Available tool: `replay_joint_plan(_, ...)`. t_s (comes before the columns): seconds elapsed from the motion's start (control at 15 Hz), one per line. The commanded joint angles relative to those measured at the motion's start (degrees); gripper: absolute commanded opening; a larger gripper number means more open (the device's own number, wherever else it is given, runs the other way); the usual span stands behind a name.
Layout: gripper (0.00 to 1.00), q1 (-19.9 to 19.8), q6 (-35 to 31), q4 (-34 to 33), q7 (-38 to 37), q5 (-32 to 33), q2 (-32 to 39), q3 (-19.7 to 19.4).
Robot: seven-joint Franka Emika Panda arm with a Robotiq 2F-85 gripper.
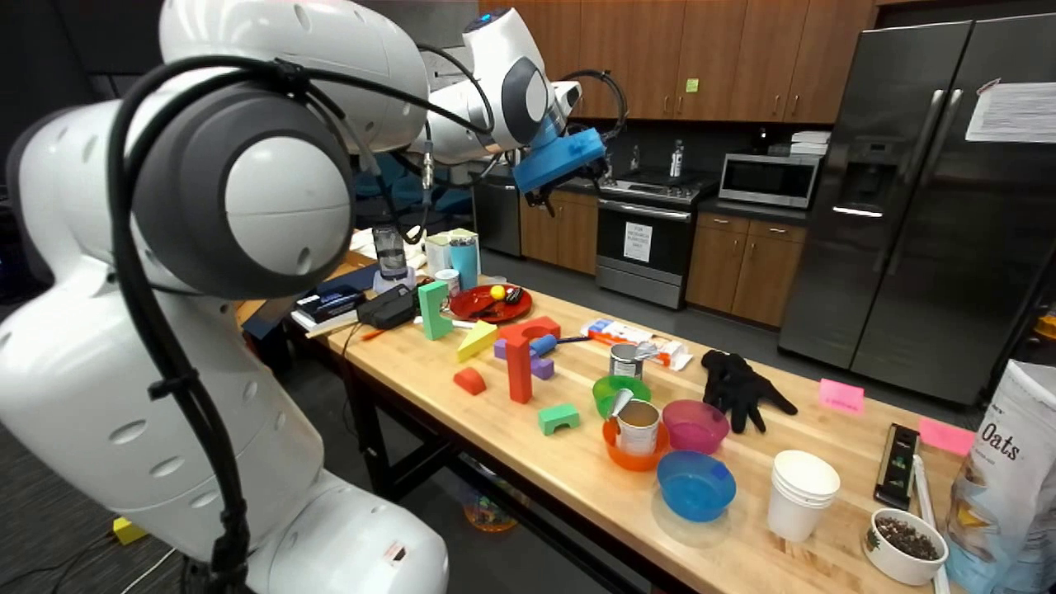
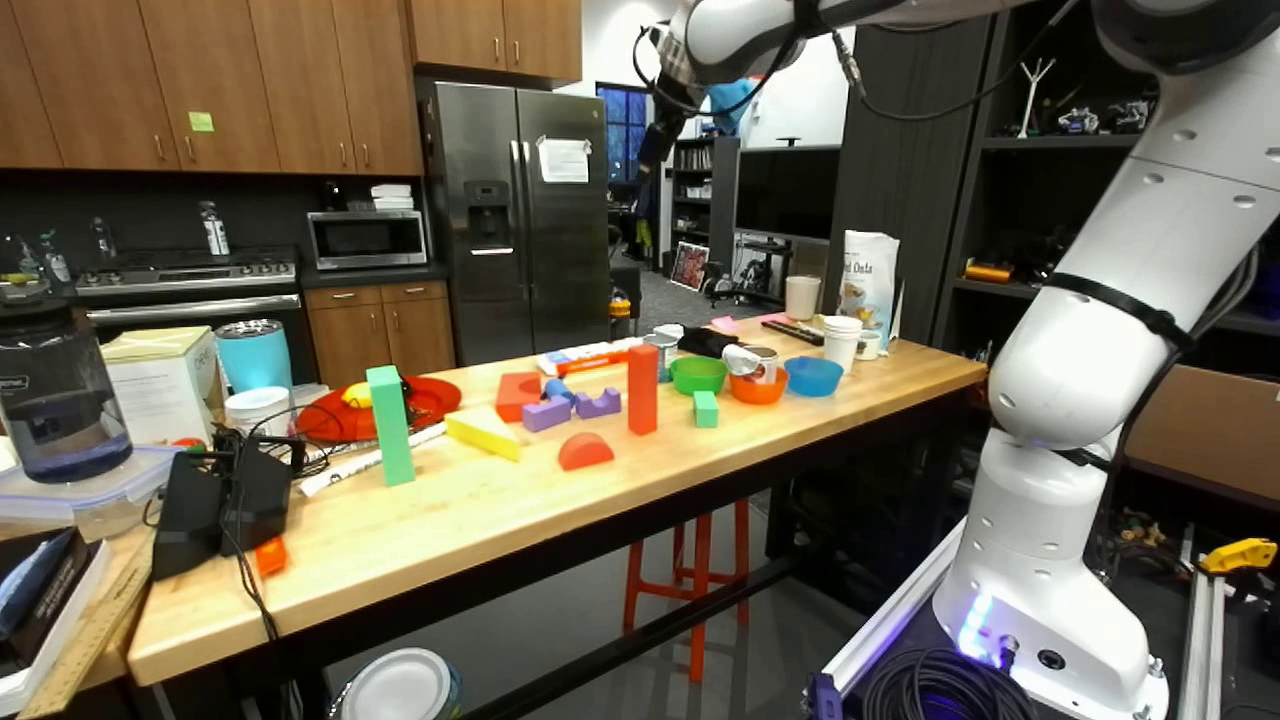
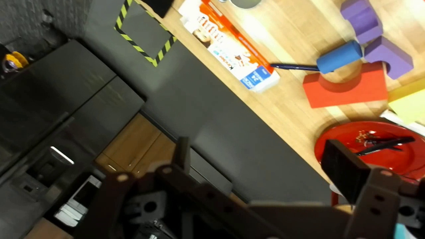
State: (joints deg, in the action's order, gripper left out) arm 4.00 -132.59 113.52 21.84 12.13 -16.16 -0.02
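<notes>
Fingers [image 3: 347, 171] of mine observed wide apart, higher than the counter [image 3: 289, 114], red plate [image 3: 391, 161] and orange-and-white box [image 3: 232, 49] noted near its kitchen-side edge.

The tool [image 3: 259, 157] is showing black, while the worktop [image 2: 480, 510] is displaying pale tan with streaked wood grain. The plate [image 3: 338, 132] is looking red, and the arch block [image 3: 370, 86] is matching it. The cylinder [image 3: 340, 56] is carrying blue, the notched blocks [image 3: 386, 54] purple, the wedge [image 2: 483, 432] yellow. The bowls [image 1: 697, 491] are showing green, orange, magenta and blue. The carton [image 3: 229, 49] is mixing white, orange and blue. The floor tape [image 3: 164, 50] is alternating yellow and black in slanted stripes.
</notes>
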Motion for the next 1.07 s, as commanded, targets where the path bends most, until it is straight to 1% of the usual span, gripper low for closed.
replay_joint_plan(0.0,1.00,1.9,1.3,0.2,4.0,-6.2,0.4,-0.7)
replay_joint_plan(0.27,1.00,3.3,2.8,0.7,4.5,-11.6,1.2,-0.1)
replay_joint_plan(0.47,1.00,3.7,1.7,1.1,3.3,-14.1,2.4,0.4)
replay_joint_plan(0.73,1.00,3.5,2.1,0.3,3.3,-17.5,5.7,0.3)
replay_joint_plan(0.8,1.00,3.5,1.0,0.3,3.8,-19.1,6.6,0.1)
replay_joint_plan(1.0,1.00,3.5,1.9,-0.7,5.5,-23.8,9.5,0.1)
